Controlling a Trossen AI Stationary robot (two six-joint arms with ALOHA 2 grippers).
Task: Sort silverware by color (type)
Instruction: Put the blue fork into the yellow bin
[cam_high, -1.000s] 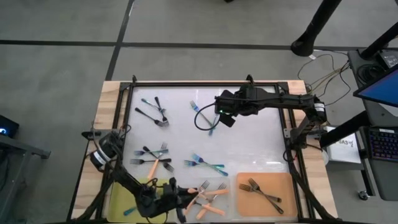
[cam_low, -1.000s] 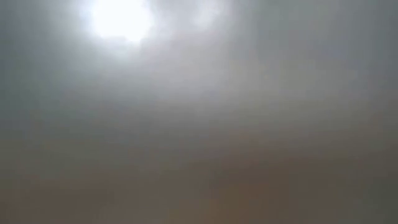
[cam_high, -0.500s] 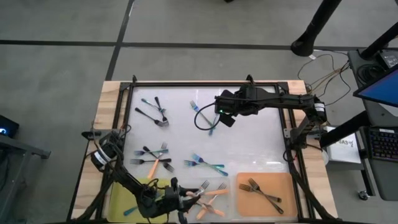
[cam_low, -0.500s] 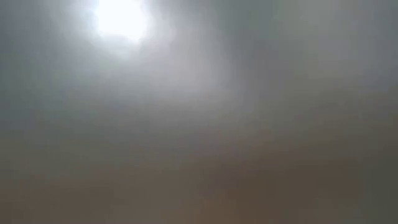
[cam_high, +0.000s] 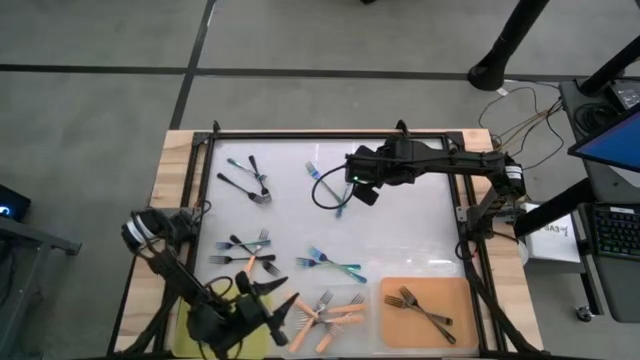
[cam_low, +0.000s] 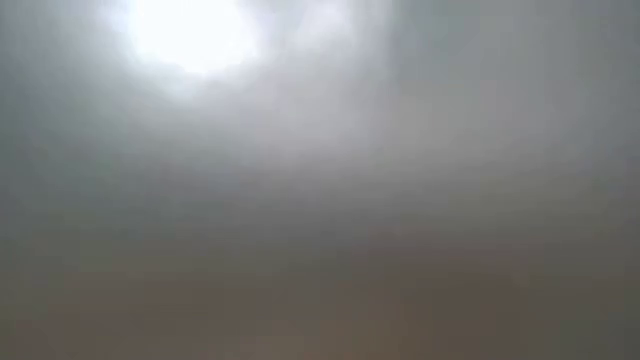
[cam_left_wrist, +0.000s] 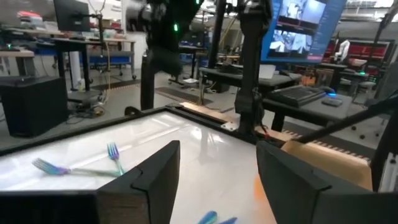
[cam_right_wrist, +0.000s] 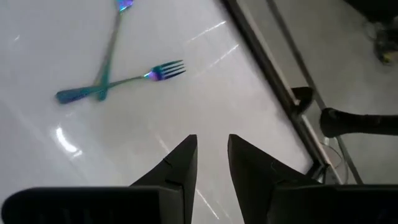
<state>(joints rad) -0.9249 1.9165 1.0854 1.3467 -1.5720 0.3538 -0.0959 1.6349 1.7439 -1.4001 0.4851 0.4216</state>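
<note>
My left gripper (cam_high: 272, 300) (cam_left_wrist: 217, 149) stands open at the table's near edge, beside a yellow-green mat (cam_high: 185, 322) and just left of a heap of orange-handled forks (cam_high: 335, 312); nothing is between its fingers. My right gripper (cam_high: 352, 192) (cam_right_wrist: 212, 146) hovers at the far middle, its fingers a narrow gap apart and empty, next to two crossed blue-teal forks (cam_high: 325, 183) (cam_right_wrist: 115, 81). More blue-teal forks (cam_high: 332, 264) (cam_left_wrist: 81, 165) lie flat at the middle. Dark forks (cam_high: 247, 180) lie at the far left. The low view shows only a blur.
An orange mat (cam_high: 455, 300) at the near right holds two dark forks (cam_high: 425, 310). A mixed group of forks (cam_high: 245, 252) lies at the left. A black frame (cam_high: 330, 135) rims the white table. Bare white surface lies at the right middle.
My left gripper has opened and let go of an orange-handled fork, which now lies at the left of the orange heap. The gripper has drawn back a little toward the table's left edge. My right arm has kept still.
</note>
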